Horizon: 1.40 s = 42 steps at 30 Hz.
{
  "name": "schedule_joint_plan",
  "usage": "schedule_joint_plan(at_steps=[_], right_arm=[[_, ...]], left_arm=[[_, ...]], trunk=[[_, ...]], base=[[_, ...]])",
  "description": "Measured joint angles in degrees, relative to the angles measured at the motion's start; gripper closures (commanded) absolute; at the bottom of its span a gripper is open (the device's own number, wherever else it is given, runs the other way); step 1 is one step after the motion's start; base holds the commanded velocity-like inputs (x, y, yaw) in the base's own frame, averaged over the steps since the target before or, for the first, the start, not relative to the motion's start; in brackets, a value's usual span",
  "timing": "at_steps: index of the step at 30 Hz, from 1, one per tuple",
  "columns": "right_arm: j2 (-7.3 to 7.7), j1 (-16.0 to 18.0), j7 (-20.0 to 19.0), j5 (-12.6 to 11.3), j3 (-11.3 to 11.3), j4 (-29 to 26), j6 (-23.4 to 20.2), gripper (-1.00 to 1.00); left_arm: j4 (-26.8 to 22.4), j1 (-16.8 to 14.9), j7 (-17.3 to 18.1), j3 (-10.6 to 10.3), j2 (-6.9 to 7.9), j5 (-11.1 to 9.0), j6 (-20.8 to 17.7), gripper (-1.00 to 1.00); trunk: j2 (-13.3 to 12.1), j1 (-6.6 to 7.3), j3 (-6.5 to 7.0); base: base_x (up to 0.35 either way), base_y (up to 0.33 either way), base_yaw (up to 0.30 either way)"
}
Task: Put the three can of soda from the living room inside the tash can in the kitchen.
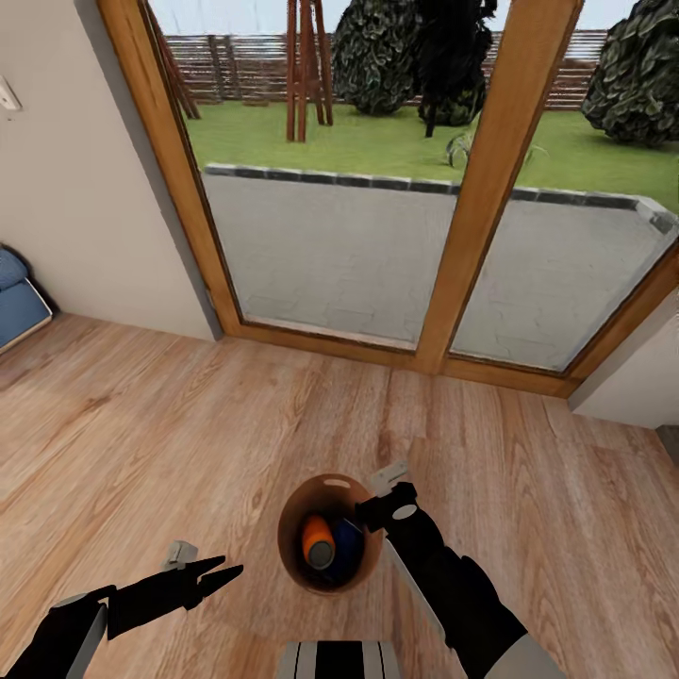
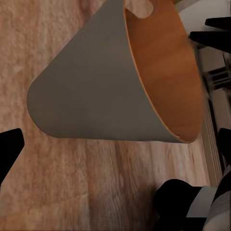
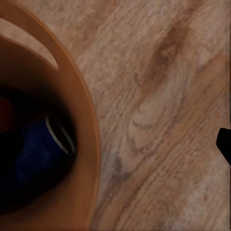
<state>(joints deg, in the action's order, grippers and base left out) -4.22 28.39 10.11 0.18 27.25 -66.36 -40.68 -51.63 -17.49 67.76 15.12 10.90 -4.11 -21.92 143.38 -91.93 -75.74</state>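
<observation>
The trash can (image 1: 294,552) stands on the light wood plank floor (image 1: 189,424), low in the head view and directly ahead of the robot's trunk. Its round opening faces up toward the head camera. Two soda cans lie inside it: an orange-red can (image 1: 317,539) and, touching it on the right side, a dark blue can (image 1: 346,547). The right wrist view shows the dark blue can (image 3: 36,159) with its pale silvery rim deep in the shaded interior, and a dim red shape beside it that is probably the orange-red can. The oval hand slot (image 3: 29,41) sits just below the rim.

The right gripper (image 1: 382,505) is at the bin's right rim, open, not gripping the trash can (image 3: 89,139). The left gripper (image 1: 222,571) hangs to the left of the bin, apart from it, its fingers spread slightly and holding nothing. In the left wrist view, the trash can (image 2: 91,91) appears tilted, grey-tan outside and brown wood inside, with floor visible all around its base.

Open floor extends on every side of the bin. Ahead, the floor ends at wood-framed glass doors (image 1: 495,179), with a paved terrace and a lawn behind the glass. A pale wall (image 1: 75,189) borders the doors on the left, and the corner of a blue sofa (image 1: 19,302) touches the left edge. A second pale wall corner (image 1: 637,377) projects on the right.
</observation>
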Motion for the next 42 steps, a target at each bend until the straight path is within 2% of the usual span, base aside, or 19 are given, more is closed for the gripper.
schedule_joint_plan(at_steps=[10, 35, 42], right_arm=[[0.00, 0.00, 0.00, 0.00, 0.00, 0.00, -0.01, -1.00], [0.00, 0.00, 0.00, 0.00, 0.00, 0.00, -0.01, -1.00], [0.00, 0.00, 0.00, 0.00, 0.00, 0.00, -0.01, -1.00]], left_arm=[[0.00, 0.00, 0.00, 0.00, 0.00, 0.06, -0.04, -1.00], [0.02, 0.00, 0.00, -0.01, 0.00, 0.03, -0.05, -1.00], [-0.01, 0.00, 0.00, -0.03, 0.00, 0.05, -0.05, -1.00]], trunk=[[-0.13, 0.26, 2.22], [-10.15, 5.74, 6.73], [-12.95, 7.28, 8.45]], base=[[0.000, 0.000, 0.000], [0.000, 0.000, 0.000], [0.000, 0.000, 0.000]])
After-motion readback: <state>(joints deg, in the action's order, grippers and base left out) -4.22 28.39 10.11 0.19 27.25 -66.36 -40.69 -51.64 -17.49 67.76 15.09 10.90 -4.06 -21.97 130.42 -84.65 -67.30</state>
